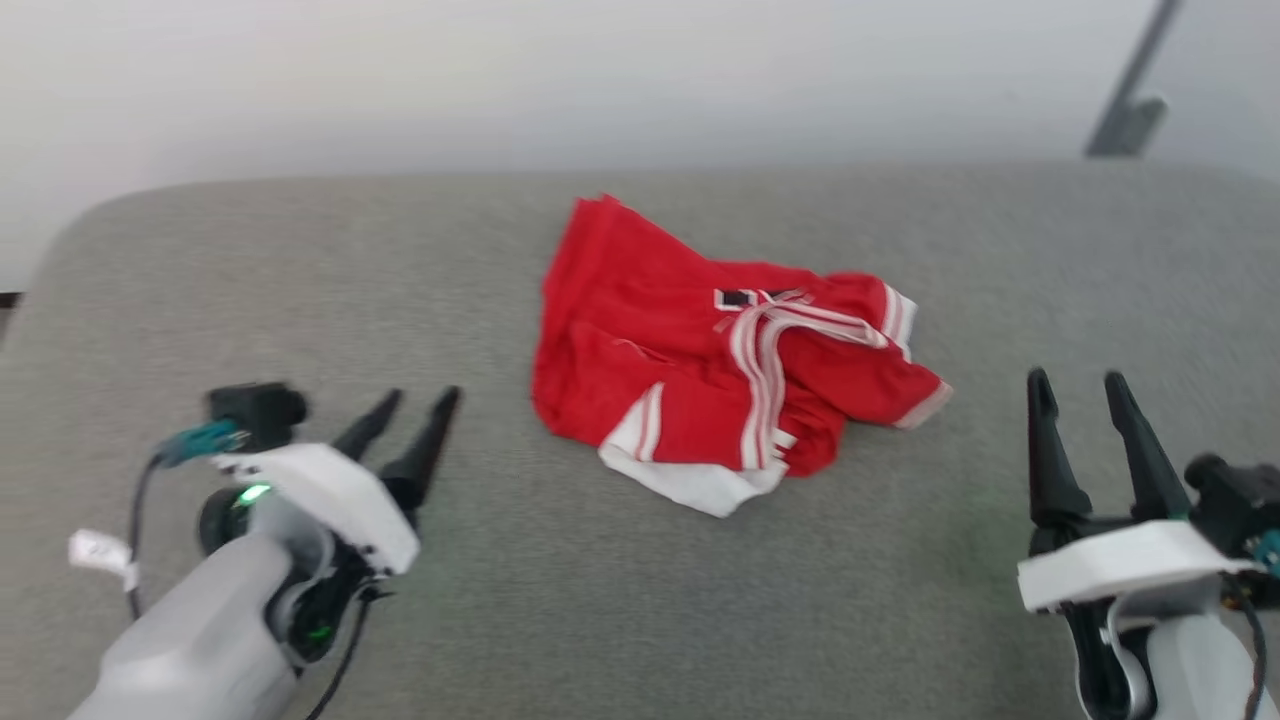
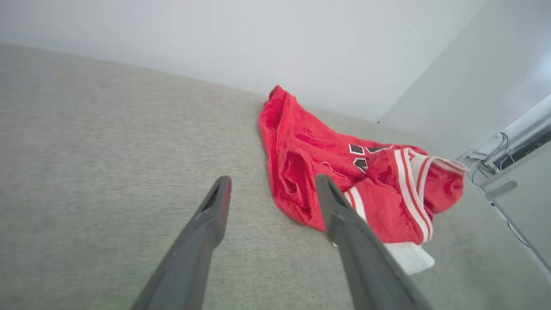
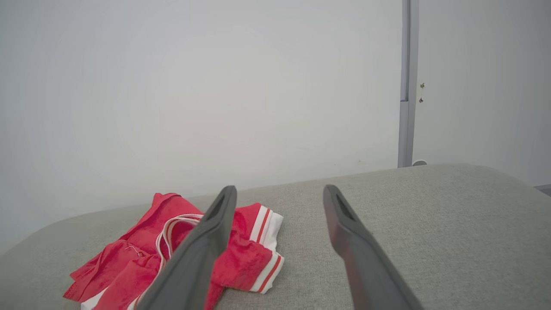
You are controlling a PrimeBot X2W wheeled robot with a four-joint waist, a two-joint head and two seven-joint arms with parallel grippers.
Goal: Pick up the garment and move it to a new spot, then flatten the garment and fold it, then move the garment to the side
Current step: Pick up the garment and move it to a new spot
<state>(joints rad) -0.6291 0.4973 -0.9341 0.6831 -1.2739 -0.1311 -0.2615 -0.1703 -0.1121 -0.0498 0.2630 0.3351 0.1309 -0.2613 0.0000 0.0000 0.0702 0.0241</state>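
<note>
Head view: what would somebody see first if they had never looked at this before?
The crumpled red sleeveless jersey of thin cloth with white striped trim jumps out first, lying in a heap in the middle of the grey woven-fabric surface. Next come the two dark-fingered tools, the left tool at the lower left and the right tool at the lower right, both open and apart from the jersey.

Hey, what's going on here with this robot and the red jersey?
A two-armed robot is working on a red jersey, which lies crumpled in a heap on a grey padded surface. Neither arm holds it: the left gripper hovers open to the heap's left and the right gripper hovers open to its right, both clear of the cloth. The jersey is not yet flattened or folded.
</note>
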